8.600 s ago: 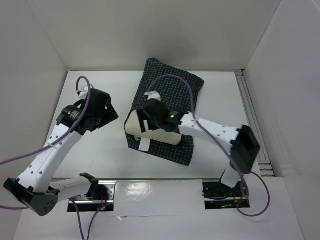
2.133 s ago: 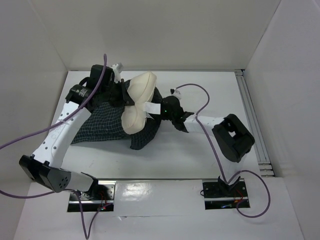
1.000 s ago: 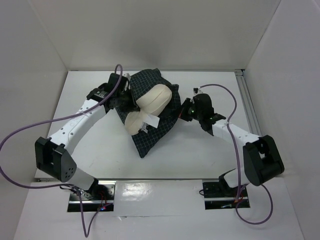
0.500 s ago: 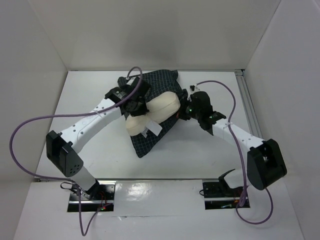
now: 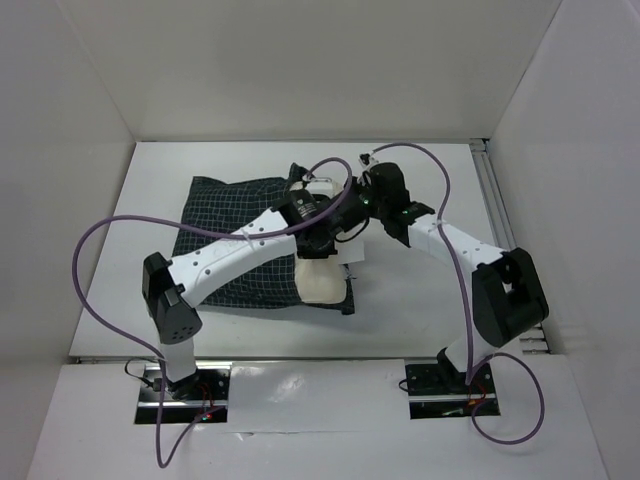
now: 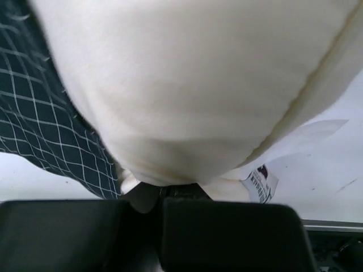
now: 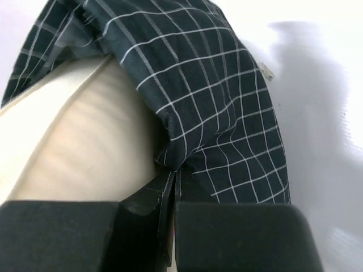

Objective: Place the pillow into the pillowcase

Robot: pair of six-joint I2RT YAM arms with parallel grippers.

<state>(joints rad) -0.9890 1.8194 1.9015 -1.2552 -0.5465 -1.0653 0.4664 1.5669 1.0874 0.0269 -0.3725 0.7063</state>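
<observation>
The dark checked pillowcase (image 5: 230,240) lies spread over the left and middle of the table. One cream end of the pillow (image 5: 322,282) shows at the case's right end, with a white tag (image 6: 260,182) beside it. My left gripper (image 5: 322,238) is shut on the pillow's edge; in the left wrist view the pillow (image 6: 193,85) fills the frame above my left gripper (image 6: 163,195). My right gripper (image 5: 360,204) is shut on the pillowcase hem. In the right wrist view the pillowcase (image 7: 221,107) drapes over the pillow (image 7: 85,141) just beyond my right gripper (image 7: 174,182).
White walls close in the table (image 5: 440,290) on three sides. A metal rail (image 5: 503,235) runs along its right edge. Purple cables (image 5: 100,250) loop off both arms over the table. The two arms cross close together at the table's middle.
My left gripper has swung right and toward the front with the pillow. The pillowcase, bunched at the middle before, now lies spread out to the left. My right gripper shifted slightly back and right.
</observation>
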